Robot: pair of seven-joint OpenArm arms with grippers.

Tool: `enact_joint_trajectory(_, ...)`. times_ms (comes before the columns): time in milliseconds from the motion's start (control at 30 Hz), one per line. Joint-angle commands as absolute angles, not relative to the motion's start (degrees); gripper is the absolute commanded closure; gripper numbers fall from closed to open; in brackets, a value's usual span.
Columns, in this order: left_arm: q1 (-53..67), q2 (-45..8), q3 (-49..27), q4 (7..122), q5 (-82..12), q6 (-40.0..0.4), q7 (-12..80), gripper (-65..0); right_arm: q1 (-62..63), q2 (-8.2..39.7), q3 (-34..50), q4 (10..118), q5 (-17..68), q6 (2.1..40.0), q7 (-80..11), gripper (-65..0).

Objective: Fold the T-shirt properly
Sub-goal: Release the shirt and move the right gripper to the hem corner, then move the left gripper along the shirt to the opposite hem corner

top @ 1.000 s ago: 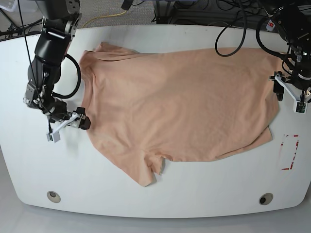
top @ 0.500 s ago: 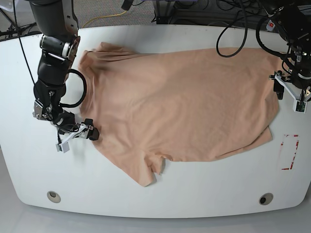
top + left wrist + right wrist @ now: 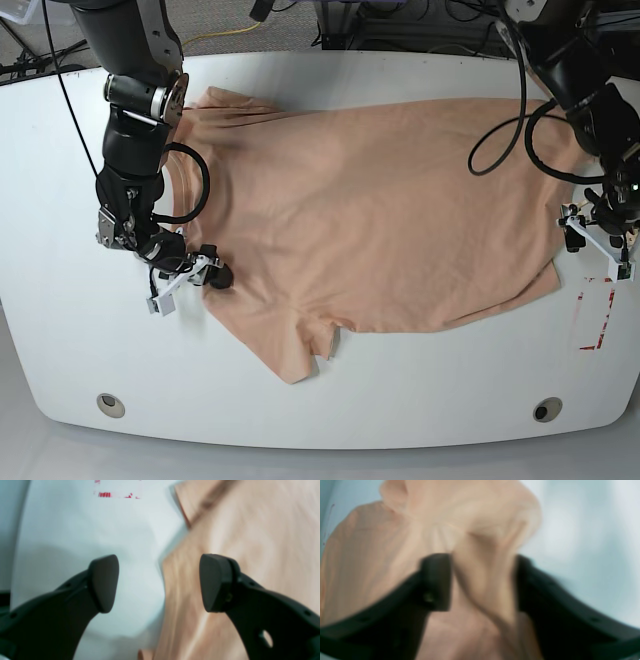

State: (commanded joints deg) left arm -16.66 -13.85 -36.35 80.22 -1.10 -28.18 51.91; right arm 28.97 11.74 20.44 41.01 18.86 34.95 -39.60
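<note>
Here my right claw (image 3: 482,582) is open around a bunched fold of the T-shirt (image 3: 370,210) at its edge, while my left claw (image 3: 158,582) hangs spread over the opposite hem, one finger above cloth, one above bare counter (image 3: 400,390). The shirt lies spread across the white counter, red tape marks (image 3: 597,315) beside it, dark cables (image 3: 500,120) trailing behind.

We see the T-shirt (image 3: 370,210) spread across the table (image 3: 400,390). Our right gripper (image 3: 195,277) sits at its left edge, our left gripper (image 3: 592,240) at its right edge.
</note>
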Motion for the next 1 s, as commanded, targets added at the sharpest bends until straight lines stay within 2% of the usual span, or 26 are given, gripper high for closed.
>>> enact_joint_trajectory(33,-18.0,-13.8,-36.4,78.1,-1.1,-28.2,51.7,-52.6,29.0,11.7,20.4,41.0,18.9,34.9,-39.6,-10.0)
enact_joint_trajectory(100,-19.8,-13.8,-36.4,75.4,-1.0,-28.1,50.1,-54.3,29.0,11.7,20.4,41.0,18.9,34.9,-39.6,-5.5)
enact_joint_trajectory(200,-21.8,-13.8,-36.4,71.2,-0.9,-27.8,46.5,-54.7,28.9,11.7,20.4,41.0,18.9,34.9,-39.7,-5.5)
enact_joint_trajectory(367,-25.3,-14.5,-36.4,62.1,-0.9,-24.8,42.4,-54.7,28.8,11.7,20.4,41.0,18.9,35.0,-39.7,-5.5)
enact_joint_trajectory(800,-34.4,-16.7,-36.0,37.0,-0.9,-24.7,30.6,-54.6,28.8,11.7,20.4,41.0,19.5,35.0,-39.7,-5.5)
enact_joint_trajectory(1000,-36.4,-16.7,-36.3,31.4,-1.3,-24.7,28.3,-53.7,28.8,11.7,20.4,41.0,19.5,35.0,-39.7,-5.5)
